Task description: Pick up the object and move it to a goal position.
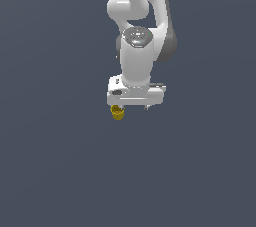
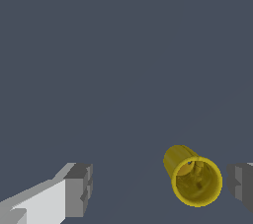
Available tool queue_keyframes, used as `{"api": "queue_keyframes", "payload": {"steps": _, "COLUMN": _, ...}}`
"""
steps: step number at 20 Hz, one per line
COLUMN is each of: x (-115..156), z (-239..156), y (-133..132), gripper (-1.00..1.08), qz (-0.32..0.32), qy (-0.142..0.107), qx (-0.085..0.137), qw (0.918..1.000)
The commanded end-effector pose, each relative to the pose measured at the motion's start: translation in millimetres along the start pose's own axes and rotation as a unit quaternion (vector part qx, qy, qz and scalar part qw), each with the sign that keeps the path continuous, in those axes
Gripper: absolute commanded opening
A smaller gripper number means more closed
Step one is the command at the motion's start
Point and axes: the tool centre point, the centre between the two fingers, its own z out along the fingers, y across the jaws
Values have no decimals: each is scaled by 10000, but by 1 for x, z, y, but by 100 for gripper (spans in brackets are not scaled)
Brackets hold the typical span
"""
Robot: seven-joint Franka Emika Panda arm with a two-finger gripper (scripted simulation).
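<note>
The object [image 2: 196, 180] is a tiny yellow cup, and the wrist view looks into its open mouth. It sits between the two grey fingertips of my gripper [image 2: 160, 186], much nearer one fingertip [image 2: 241, 183] than the other [image 2: 79, 188], with a narrow gap to the near one. The jaws stand wide apart and hold nothing. In the exterior view the object [image 1: 117, 113] shows just under the gripper [image 1: 131, 106], toward that view's left, and the hand hides part of it.
A plain dark grey-blue surface [image 1: 60, 161] fills both views. The white arm [image 1: 142, 26] comes down from the top of the exterior view.
</note>
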Motion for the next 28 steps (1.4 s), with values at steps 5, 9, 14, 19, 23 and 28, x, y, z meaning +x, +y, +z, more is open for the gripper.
{"api": "queue_keyframes", "payload": {"steps": 5, "x": 2, "z": -5, "y": 3, "gripper": 100, "qz": 81, "qy": 52, "qx": 43, "qw": 9999}}
{"api": "queue_keyframes", "payload": {"steps": 9, "x": 7, "z": -15, "y": 7, "gripper": 100, "qz": 199, "qy": 160, "qx": 128, "qw": 9996}}
{"api": "queue_keyframes", "payload": {"steps": 14, "x": 8, "z": -17, "y": 7, "gripper": 100, "qz": 188, "qy": 174, "qx": 138, "qw": 9996}}
{"api": "queue_keyframes", "payload": {"steps": 19, "x": 4, "z": -11, "y": 10, "gripper": 100, "qz": 360, "qy": 157, "qx": 131, "qw": 9991}}
{"api": "queue_keyframes", "payload": {"steps": 23, "x": -1, "z": -2, "y": 17, "gripper": 100, "qz": 650, "qy": 137, "qx": 124, "qw": 9977}}
{"api": "queue_keyframes", "payload": {"steps": 28, "x": -13, "z": 16, "y": 28, "gripper": 100, "qz": 1192, "qy": 99, "qx": 102, "qw": 9928}}
